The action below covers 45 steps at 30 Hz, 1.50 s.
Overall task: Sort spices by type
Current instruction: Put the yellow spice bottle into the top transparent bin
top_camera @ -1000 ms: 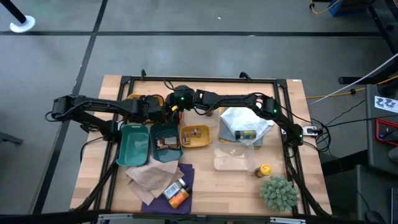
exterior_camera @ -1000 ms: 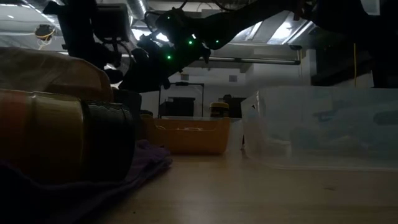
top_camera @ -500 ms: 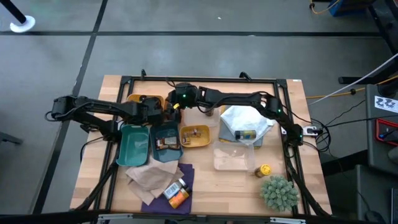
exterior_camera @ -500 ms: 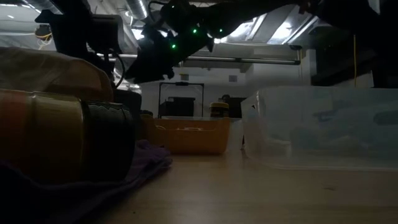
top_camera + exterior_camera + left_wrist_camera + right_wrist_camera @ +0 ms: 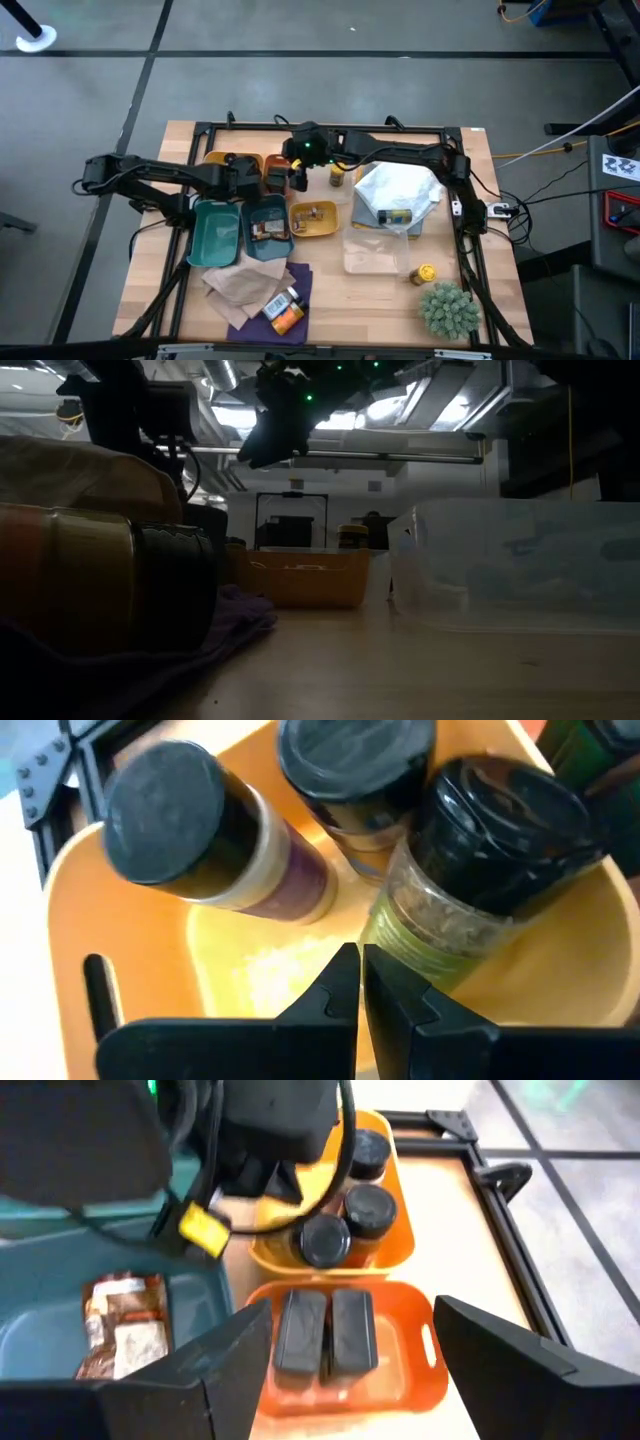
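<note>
While the left gripper (image 5: 358,982) hangs with its fingers pressed together and empty just above a yellow tray (image 5: 120,945), three black-capped spice jars (image 5: 455,870) stand in that tray, close together. Beside it, the right wrist view shows an orange tray (image 5: 405,1365) holding two dark, flat-topped containers (image 5: 325,1330) side by side, probably spice tins, though their labels are hidden. The right gripper (image 5: 345,1355) hovers above the trays with its fingers spread wide, holding nothing. From above, a dark teal tray (image 5: 265,222) carries small brown packets, another yellow tray (image 5: 313,220) has a few small items, and a lighter teal tray (image 5: 216,232) lies next to them. One yellow-capped jar (image 5: 426,273) stands alone near the spiky green plant (image 5: 448,308), and two more jars (image 5: 283,308) lie on a purple cloth (image 5: 300,280).
</note>
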Available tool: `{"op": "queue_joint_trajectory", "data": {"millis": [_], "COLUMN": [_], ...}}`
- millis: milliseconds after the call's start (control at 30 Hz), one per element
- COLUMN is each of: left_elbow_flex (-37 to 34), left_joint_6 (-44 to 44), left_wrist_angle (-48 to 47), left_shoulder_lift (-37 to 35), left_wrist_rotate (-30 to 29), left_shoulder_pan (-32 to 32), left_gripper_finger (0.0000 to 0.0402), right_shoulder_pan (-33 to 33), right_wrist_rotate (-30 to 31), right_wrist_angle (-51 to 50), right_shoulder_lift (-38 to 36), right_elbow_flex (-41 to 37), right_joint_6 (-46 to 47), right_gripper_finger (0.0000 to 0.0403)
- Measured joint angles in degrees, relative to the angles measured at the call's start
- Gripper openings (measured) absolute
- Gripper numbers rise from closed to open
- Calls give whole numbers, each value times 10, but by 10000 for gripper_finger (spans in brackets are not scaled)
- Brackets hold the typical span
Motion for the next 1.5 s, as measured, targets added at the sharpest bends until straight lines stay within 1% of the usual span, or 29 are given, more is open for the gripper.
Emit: {"op": "queue_joint_trajectory", "data": {"millis": [133, 300, 467, 600, 667, 733, 800, 933, 1067, 1133, 1267, 1400, 1500], "left_elbow_flex": [0, 0, 0, 0, 0, 0, 0, 0, 0, 0, 0, 0, 0], "left_joint_6": [-1, -1, 2, 38, 69, 111, 160, 242, 264, 262, 238, 234, 235], "left_wrist_angle": [-5, -22, 1, 34, 51, 73, 95, 146, 175, 176, 180, 202, 245], "left_shoulder_lift": [-32, -85, -146, -188, -206, -220, -232, -241, -239, -237, -230, -213, -192], "left_wrist_rotate": [-2, 1, 2, 5, 26, 62, 116, 248, 394, 450, 512, 543, 551], "left_shoulder_pan": [0, 0, 0, 0, 0, 0, 0, -3, -22, -34, -64, -92, -114], "left_gripper_finger": [4, 4, 4, 4, 4, 4, 4, 4, 4, 4, 4, 4, 4], "right_shoulder_pan": [0, 0, 0, 0, 0, 3, 5, 23, 60, 82, 137, 198, 241], "right_wrist_rotate": [2, 21, 30, 30, 30, 30, 30, 30, 26, 16, -16, -21, -20], "right_wrist_angle": [-38, -74, -99, -124, -139, -157, -172, -192, -219, -231, -257, -263, -259], "right_shoulder_lift": [-10, -11, -12, -15, -22, -32, -43, -64, -78, -78, -78, -73, -74], "right_elbow_flex": [0, 0, 0, 0, 0, 0, 0, 0, 0, 0, 0, 0, 0], "right_joint_6": [0, 0, -13, -13, -13, -13, -13, -12, -13, -13, -13, -12, 3], "right_gripper_finger": [276, 276, 276, 276, 276, 275, 275, 275, 275, 275, 275, 275, 275]}}
